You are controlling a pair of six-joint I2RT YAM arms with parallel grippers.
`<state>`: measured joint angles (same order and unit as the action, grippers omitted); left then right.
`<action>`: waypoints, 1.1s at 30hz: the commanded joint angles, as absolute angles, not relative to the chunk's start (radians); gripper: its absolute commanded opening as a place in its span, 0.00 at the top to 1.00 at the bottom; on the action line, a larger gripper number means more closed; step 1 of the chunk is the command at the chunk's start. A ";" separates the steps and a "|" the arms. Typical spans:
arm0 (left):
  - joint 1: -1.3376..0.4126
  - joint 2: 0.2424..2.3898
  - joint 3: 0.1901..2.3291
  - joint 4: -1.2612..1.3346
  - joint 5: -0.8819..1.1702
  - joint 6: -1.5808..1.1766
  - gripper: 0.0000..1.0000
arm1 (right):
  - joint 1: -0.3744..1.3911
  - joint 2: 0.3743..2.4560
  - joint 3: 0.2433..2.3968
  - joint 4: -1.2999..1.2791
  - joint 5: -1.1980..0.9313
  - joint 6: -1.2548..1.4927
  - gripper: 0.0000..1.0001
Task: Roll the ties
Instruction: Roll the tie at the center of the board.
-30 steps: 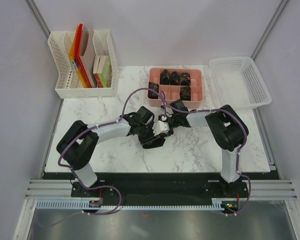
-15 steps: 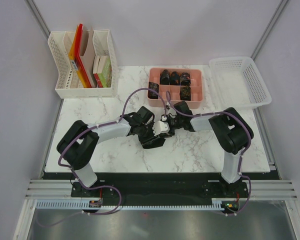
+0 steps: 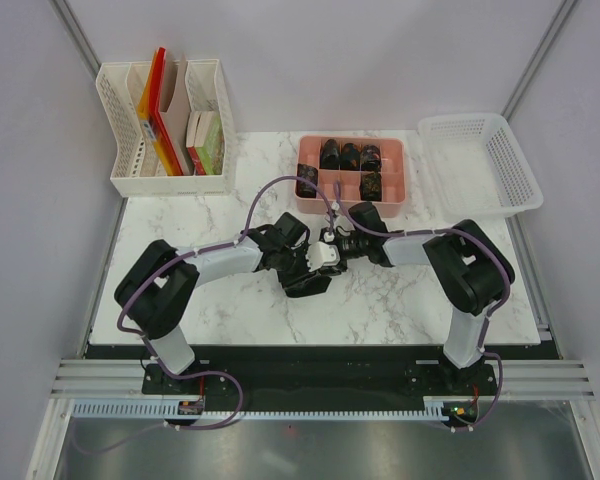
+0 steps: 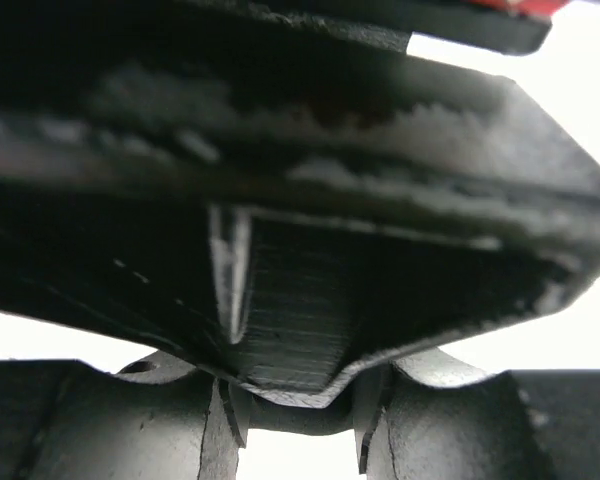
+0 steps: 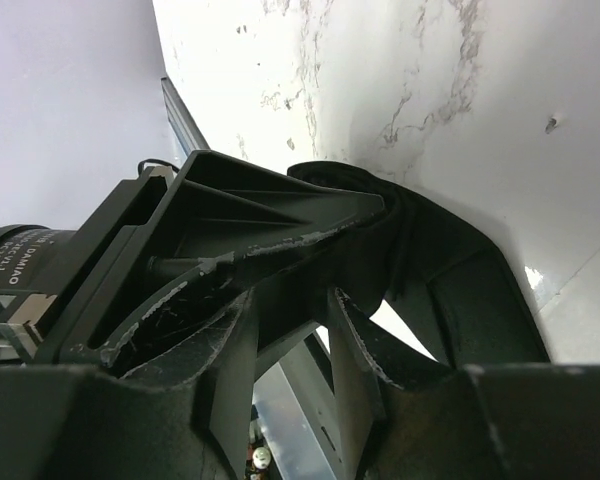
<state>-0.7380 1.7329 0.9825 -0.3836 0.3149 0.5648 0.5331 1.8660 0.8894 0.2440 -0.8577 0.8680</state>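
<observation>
Centrally, mid-table: left gripper (image 3: pixel 312 264) and right gripper (image 3: pixel 338 246), tips met over a loose tie (image 3: pixel 302 286), dark fabric bunched on the marble table (image 3: pixel 410 300). Right gripper's fingers (image 5: pixel 225 350) stood parted. Left claw's state could not be told; its view was crowded, possibly by fabric. Farther: pink tray (image 3: pixel 406 172), five rolled ties (image 3: pixel 350 155) in its compartments. Far right, white basket (image 3: pixel 460 121); far left, file rack (image 3: pixel 115 150).

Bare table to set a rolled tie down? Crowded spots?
Free: marble tabletop between white slotted file organiser and pink compartment tray; also its front strip. Crowded: centre, left end effector and right end effector at the blackish fabric tie.
</observation>
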 commanded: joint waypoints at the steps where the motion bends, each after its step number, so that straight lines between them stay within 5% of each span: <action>1: -0.761 1.865 0.891 -0.517 0.273 0.557 0.79 | 0.561 1.867 0.887 0.292 -0.856 0.839 0.59; 16: -0.759 1.842 0.881 -0.509 0.285 0.557 0.78 | 0.554 1.931 0.907 0.066 -0.701 0.647 0.66; 27: -0.758 1.850 0.884 -0.509 0.282 0.561 0.82 | 0.563 1.922 0.922 0.087 -0.716 0.664 0.61; 33: -0.758 1.845 0.879 -0.508 0.282 0.560 0.80 | 0.558 1.957 0.930 0.063 -0.726 0.657 0.88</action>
<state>-0.7383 1.7321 0.9787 -0.3786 0.3149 0.5648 0.5495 1.8999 0.9279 0.1238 -0.7967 0.6994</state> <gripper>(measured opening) 0.439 0.223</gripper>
